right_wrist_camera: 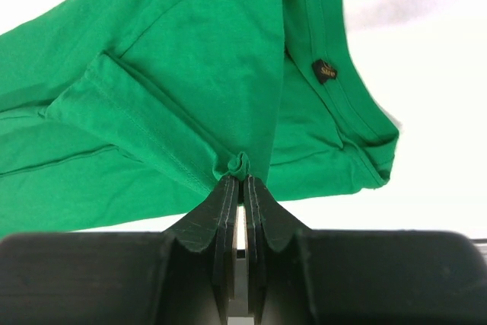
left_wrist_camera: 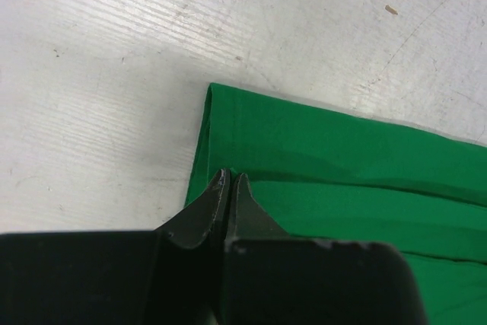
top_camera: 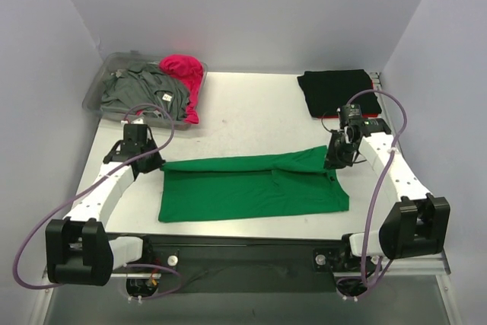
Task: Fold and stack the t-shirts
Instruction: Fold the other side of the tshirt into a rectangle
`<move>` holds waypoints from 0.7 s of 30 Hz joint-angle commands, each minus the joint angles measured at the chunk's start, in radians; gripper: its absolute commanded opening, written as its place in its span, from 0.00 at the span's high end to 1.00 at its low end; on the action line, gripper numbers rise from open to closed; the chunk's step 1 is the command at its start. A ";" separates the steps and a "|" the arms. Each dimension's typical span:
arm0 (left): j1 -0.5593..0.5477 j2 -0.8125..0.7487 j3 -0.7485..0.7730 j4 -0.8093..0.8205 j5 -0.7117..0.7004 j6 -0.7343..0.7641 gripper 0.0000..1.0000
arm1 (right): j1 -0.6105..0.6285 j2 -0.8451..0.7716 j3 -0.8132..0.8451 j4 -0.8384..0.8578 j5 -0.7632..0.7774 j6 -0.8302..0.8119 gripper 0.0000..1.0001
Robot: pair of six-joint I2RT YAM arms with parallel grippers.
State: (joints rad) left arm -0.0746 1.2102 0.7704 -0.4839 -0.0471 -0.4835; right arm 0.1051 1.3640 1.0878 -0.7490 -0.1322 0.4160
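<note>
Your left end effector [top_camera: 150, 162] and right end effector [top_camera: 335, 159], from above, sit at the far corners of the green shirt [top_camera: 251, 186], spread on the surface [top_camera: 251, 112] between them; the black shirt [top_camera: 338, 90] lies beyond the right one. Left wrist: closed tips rest at the shirt's edge, and you cannot tell whether cloth is pinched. Right wrist: closed tips pinch a bunch of green cloth.

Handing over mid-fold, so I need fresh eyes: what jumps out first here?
The bright green t-shirt lies spread across the middle of the table, the right claw pinching a bunch of its cloth, the left claw shut at its opposite edge. A black t-shirt lies folded at the far right; a grey t-shirt and a pink t-shirt are heaped in the clear bin far left.
</note>
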 commanded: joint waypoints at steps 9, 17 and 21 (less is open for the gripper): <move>0.004 -0.095 -0.051 -0.047 0.004 -0.043 1.00 | -0.002 -0.075 -0.089 -0.064 0.062 0.026 1.00; 0.004 -0.092 -0.086 -0.111 0.041 -0.136 0.66 | -0.001 -0.052 -0.166 -0.069 0.117 0.041 1.00; 0.004 -0.141 -0.072 -0.171 0.032 -0.162 0.45 | 0.027 -0.036 -0.169 -0.105 0.129 0.040 0.41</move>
State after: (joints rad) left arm -0.0746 1.1210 0.6842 -0.5991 -0.0166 -0.6048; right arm 0.1139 1.3220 0.9195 -0.7818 -0.0521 0.4519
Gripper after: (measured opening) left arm 0.532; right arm 0.528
